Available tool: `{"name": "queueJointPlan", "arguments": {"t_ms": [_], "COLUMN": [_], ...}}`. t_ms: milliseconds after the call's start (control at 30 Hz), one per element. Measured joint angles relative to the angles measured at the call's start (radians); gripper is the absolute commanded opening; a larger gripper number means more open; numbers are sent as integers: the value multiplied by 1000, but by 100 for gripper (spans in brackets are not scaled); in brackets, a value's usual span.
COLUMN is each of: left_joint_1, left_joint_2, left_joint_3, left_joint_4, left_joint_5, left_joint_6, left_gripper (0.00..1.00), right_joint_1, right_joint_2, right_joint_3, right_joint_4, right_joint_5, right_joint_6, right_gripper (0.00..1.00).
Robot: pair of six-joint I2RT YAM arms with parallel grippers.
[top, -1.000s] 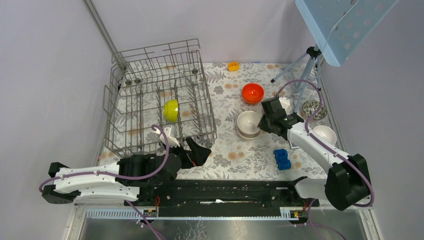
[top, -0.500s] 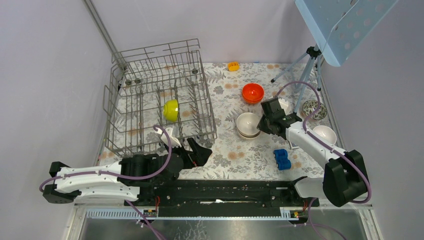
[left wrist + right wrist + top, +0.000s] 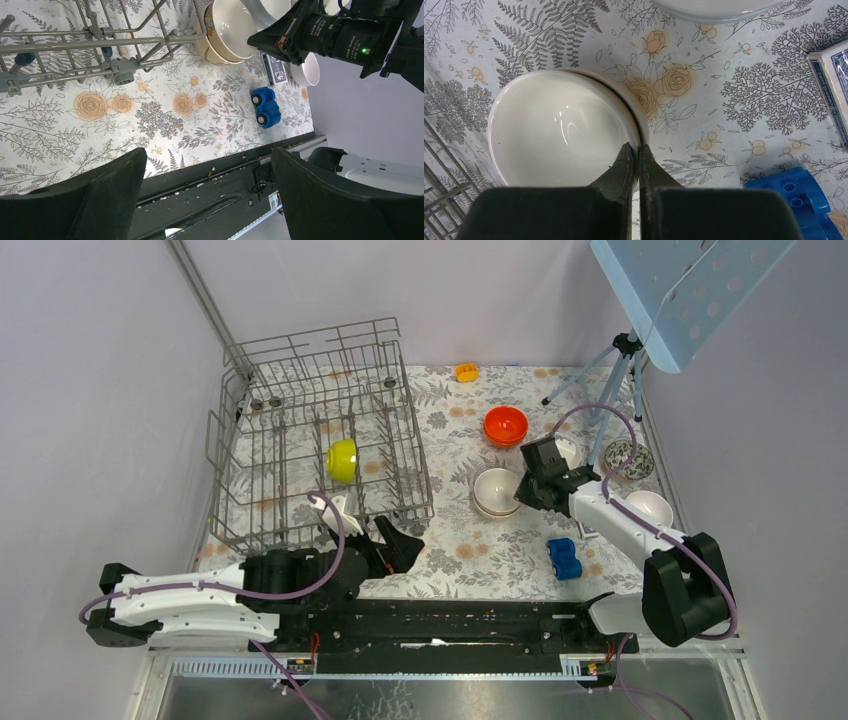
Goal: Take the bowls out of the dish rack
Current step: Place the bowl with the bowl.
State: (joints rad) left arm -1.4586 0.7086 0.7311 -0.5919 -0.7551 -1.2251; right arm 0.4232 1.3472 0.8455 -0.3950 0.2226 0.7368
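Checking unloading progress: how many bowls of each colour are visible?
Yellow-green bowl: 1
Orange bowl: 1
Dark mottled bowl: 1
White bowls: 3, counting the stacked white bowl
Beige bowl beneath it: at least 1
Total: at least 7

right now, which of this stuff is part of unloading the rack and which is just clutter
Job: dish rack; yellow-green bowl inside it; orange bowl, cream bowl stack, white bowl, mottled bowl already out.
Lying about: blue toy car, yellow toy, card deck, tripod.
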Motion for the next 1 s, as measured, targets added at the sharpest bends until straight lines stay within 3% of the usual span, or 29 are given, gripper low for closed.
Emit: {"name": "queueJointPlan", "arguments": {"t_ms": [267,500,1000], "left_joint_1": [0,0,0], "left_joint_2": [0,0,0], "left_joint_3": [-1,-5,-5], "left_joint_4": [2,3,3], "left_joint_5": [0,0,0], "left_joint_6": [-4,-6,-5], "left_gripper": [99,99,99], "right_joint_1": [0,0,0], "right_joint_2": [5,5,-90], "right_joint_3": [-5,-6,-6], "right_joint_4": [16,26,7], "right_joint_5": [-8,-15,-34], "right_joint_6": [-9,-14,-39], "right_gripper": [13,31,61]}}
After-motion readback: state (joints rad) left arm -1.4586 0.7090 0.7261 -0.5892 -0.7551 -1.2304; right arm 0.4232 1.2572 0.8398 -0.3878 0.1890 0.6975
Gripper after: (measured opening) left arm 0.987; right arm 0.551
